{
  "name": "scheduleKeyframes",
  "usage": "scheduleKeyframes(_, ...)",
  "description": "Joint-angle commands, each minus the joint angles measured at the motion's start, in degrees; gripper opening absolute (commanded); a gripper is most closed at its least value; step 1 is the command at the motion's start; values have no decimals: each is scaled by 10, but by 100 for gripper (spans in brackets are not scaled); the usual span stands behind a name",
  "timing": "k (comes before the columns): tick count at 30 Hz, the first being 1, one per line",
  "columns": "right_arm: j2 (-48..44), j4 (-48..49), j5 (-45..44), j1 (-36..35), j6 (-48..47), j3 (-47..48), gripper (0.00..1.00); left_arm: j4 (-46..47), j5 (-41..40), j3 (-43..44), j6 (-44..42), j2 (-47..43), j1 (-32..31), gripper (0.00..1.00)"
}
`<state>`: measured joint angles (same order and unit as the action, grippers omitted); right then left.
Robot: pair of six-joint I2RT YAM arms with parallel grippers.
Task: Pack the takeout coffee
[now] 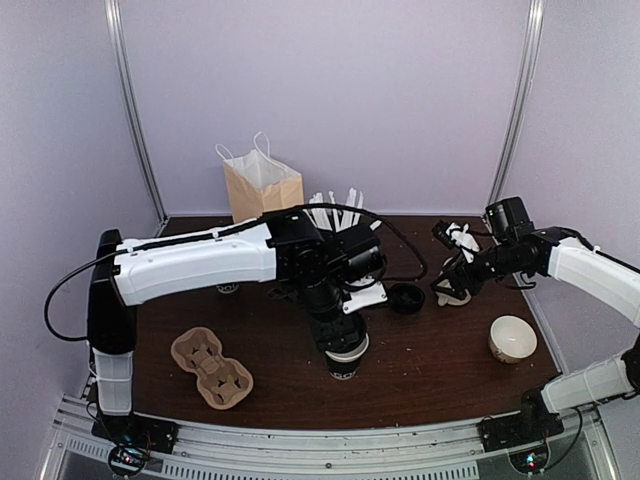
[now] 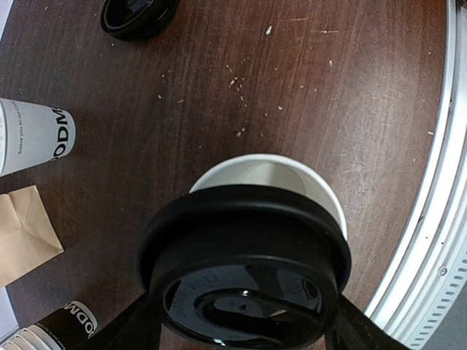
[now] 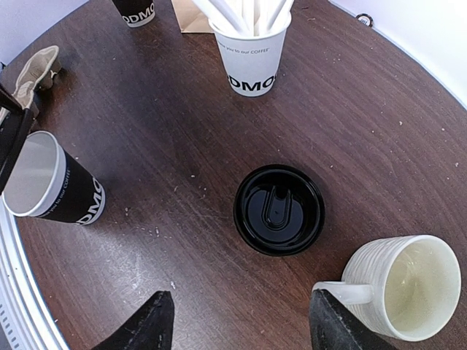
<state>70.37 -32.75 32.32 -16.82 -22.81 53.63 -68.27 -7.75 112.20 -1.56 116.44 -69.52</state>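
The takeout coffee cup (image 1: 344, 364) stands open near the table's front middle, black with white lettering and a white inside (image 2: 292, 179); it also shows at the left of the right wrist view (image 3: 55, 186). My left gripper (image 1: 340, 335) (image 2: 241, 321) is shut on a round black lid (image 2: 244, 270) and holds it tilted over the cup's near rim, covering part of the mouth. My right gripper (image 1: 442, 262) (image 3: 239, 324) is open and empty, hovering above the table near a second black lid (image 3: 279, 209).
The second lid (image 1: 406, 297) lies flat on the table. A white mug (image 3: 405, 284) stands beside it, a ribbed white cup (image 1: 512, 338) front right. A cup of white sticks (image 3: 252, 51), a paper bag (image 1: 262, 185) and a cardboard cup carrier (image 1: 210, 367) stand around.
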Motion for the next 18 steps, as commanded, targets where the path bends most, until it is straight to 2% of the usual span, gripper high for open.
scheduleKeyframes(1, 6, -1, 5, 3, -9, -1, 66, -3, 10, 22, -11, 17, 4, 78)
scheduleKeyframes(18, 13, -9, 14, 3, -15, 2, 66, -6, 17, 31, -14, 37, 4, 81)
